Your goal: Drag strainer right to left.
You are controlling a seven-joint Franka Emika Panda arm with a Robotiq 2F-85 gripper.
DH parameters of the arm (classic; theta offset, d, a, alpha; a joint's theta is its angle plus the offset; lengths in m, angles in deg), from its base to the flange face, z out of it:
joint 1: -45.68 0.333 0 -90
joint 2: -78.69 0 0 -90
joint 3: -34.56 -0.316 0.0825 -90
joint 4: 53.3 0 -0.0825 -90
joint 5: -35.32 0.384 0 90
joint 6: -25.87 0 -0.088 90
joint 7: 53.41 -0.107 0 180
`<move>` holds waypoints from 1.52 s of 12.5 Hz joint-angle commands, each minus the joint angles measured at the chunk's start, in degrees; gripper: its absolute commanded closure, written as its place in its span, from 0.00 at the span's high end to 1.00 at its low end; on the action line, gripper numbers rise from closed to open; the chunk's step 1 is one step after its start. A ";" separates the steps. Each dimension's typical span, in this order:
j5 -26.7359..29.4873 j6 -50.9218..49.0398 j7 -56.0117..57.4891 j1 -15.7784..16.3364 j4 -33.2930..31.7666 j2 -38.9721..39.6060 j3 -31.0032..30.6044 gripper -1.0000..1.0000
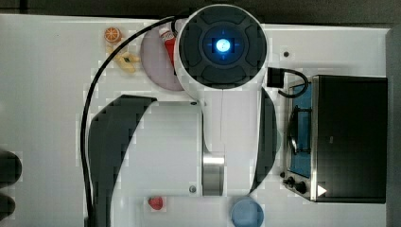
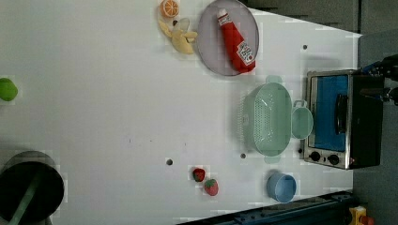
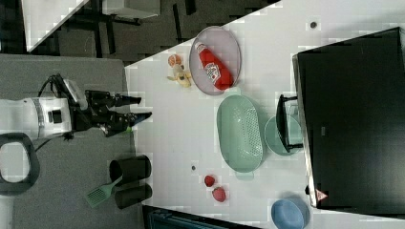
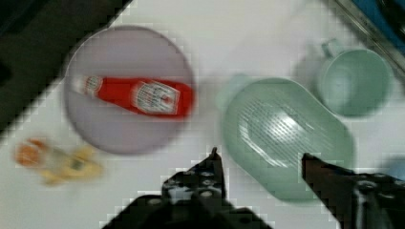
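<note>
The strainer (image 2: pixel 272 119) is a pale green oval colander with small holes, lying on the white table (image 2: pixel 108 93) just beside a pale green mug (image 2: pixel 301 123). In the right view the strainer (image 3: pixel 239 132) lies well to the right view's right of my gripper (image 3: pixel 144 108), which hangs clear of it. The wrist view looks down on the strainer (image 4: pixel 286 133), with my gripper (image 4: pixel 260 154) open above its near rim. Nothing is between the black fingers (image 4: pixel 210 171). In the top view my arm (image 1: pixel 222 47) covers the middle of the table.
A toaster oven (image 2: pixel 338 119) stands just to the right of the mug. A grey plate (image 2: pixel 211 42) holds a ketchup bottle (image 2: pixel 237 42), with a banana (image 2: pixel 180 37) and an orange slice (image 2: pixel 169 8) beside it. Two strawberries (image 2: pixel 199 174) and a blue bowl (image 2: pixel 281 187) lie near the strainer's other end.
</note>
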 commanded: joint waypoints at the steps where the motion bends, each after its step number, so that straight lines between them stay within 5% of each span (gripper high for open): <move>1: -0.94 -13.07 -1.30 0.40 -17.19 -30.24 2.49 0.79; 3: -0.94 -13.01 -1.30 0.41 -17.54 -29.88 2.49 1.00; 7: -0.93 -8.80 -2.46 0.46 -24.12 -26.51 2.34 1.00; 13: -0.93 18.96 -15.17 0.47 -37.62 -14.80 1.99 1.00; 19: -0.94 39.87 -36.41 0.62 -39.27 3.62 0.72 1.00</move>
